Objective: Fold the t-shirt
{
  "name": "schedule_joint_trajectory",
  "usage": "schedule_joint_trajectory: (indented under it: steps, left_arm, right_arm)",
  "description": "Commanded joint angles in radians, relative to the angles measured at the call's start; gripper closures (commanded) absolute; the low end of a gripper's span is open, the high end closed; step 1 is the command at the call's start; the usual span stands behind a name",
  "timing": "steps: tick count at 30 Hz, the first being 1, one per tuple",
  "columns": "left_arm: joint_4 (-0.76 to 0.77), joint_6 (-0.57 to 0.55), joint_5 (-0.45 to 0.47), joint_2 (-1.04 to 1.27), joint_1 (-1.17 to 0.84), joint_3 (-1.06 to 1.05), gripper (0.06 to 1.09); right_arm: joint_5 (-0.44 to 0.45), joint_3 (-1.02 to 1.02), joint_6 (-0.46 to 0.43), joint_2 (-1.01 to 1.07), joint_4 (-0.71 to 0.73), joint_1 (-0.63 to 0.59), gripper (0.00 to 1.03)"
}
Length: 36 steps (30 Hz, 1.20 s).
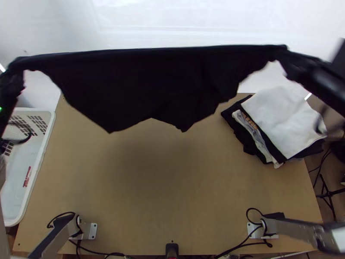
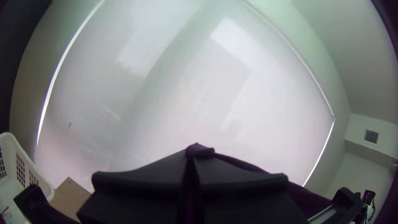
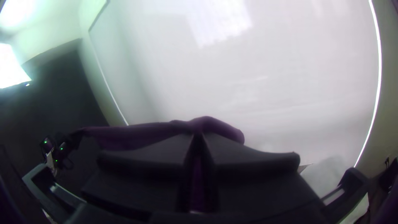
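Backdrop (image 1: pixel 172 26): smooth, pale, semi-glossy sheet beyond the far edge of the bench.

Bench (image 1: pixel 172 190): flat, light wooden top, straight-edged, fine matte surface.

T-shirt (image 1: pixel 151 82): soft black fabric, suspended between the two hands and, as seen from the top view, overlapping the far edge of the bench. The upper edge is drawn into a taut, nearly straight line. The body hangs below it, and the lower outline is uneven, with two blunt points. At each end the fabric narrows into gathered creases.

Basket (image 1: pixel 51 129): white, rigid plastic, with a rounded rim and lattice-perforated walls; located at the left side of the bench.

Garment stack (image 1: pixel 278 121): layered, folded textiles at the far right of the bench. The top layer is a smooth white cloth. Black, grey and white layers project beneath it with irregular edges.

Left hand (image 1: pixel 15 75): at the left end of the t-shirt. Wide, flat black fingers (image 2: pixel 141 182) are brought together, clamped on a bunched end of the fabric.

Right hand (image 1: pixel 286 56): at the right end of the t-shirt. Matching black fingers (image 3: pixel 257 166) are clamped on gathered fabric, which bulges over the tips.

Mounting plates (image 1: pixel 92 231): small, light metal, beside the arm bases at the near edge.
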Motion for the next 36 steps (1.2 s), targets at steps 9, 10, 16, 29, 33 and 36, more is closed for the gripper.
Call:
schedule_joint_trajectory:
  steps: [9, 10, 16, 29, 33, 36]
  left_arm:
    - [-0.112, -0.031, 0.046, -0.443, 0.037, -0.018, 1.05]
    - [-0.140, -0.033, 0.049, -0.447, 0.033, -0.018, 1.05]
    - [-0.318, -0.005, 0.055, -0.473, -0.053, -0.067, 1.05]
    - [-0.662, 0.317, 0.062, -0.656, -0.251, -0.739, 1.05]
    - [-0.531, 0.441, 0.063, -0.556, -0.211, -0.862, 1.05]
    - [-0.329, 0.438, 0.068, -0.458, -0.219, -0.936, 1.05]
  right_arm:
    - [-0.047, 0.088, -0.010, -0.433, -0.343, 0.030, 1.00]
    - [-0.047, 0.076, -0.010, -0.444, -0.363, 0.032, 1.00]
    - [-0.044, -0.120, 0.007, -0.473, -0.446, 0.072, 1.00]
    - [-0.046, -0.967, -0.036, -0.430, -0.178, 0.067, 1.00]
    - [-0.047, -0.982, -0.036, -0.353, -0.084, 0.073, 1.00]
    - [-0.047, -0.967, -0.035, -0.290, -0.027, 0.087, 1.00]
